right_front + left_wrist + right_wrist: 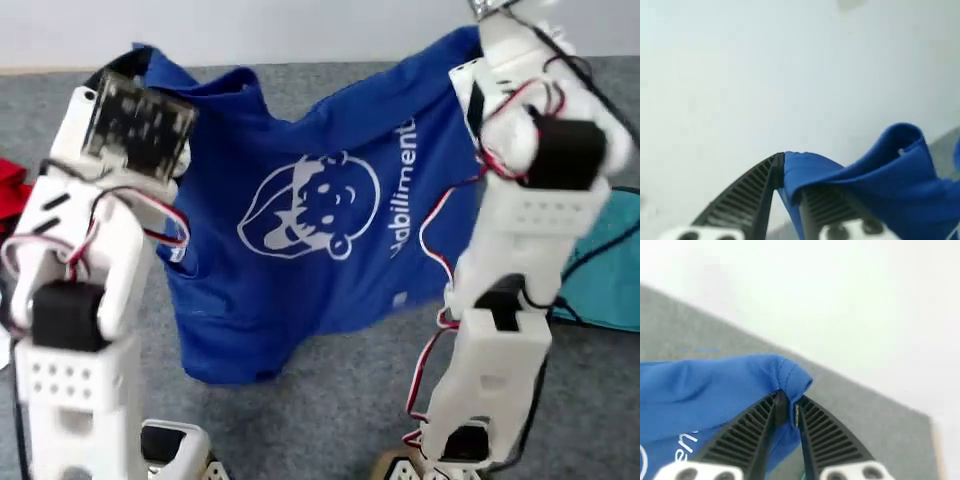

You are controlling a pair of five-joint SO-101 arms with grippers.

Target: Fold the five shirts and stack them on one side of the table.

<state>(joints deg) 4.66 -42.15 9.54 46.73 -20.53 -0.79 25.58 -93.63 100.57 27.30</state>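
The raised shirt [320,230] hangs spread between the two arms, and its lower edge reaches the table [340,420]. The left arm [75,300] stands at the shirt's left side and the right arm [510,300] at its right side, both in front of it. The left gripper [782,169] is clamped on the shirt's upper left corner, and the right gripper [788,402] on its upper right corner. A second garment [610,270] lies on the table to the shirt's right, beyond the right arm. A bit of cloth [10,190] lies to the shirt's left, beyond the left arm. The wall [300,30] stands behind the shirt.
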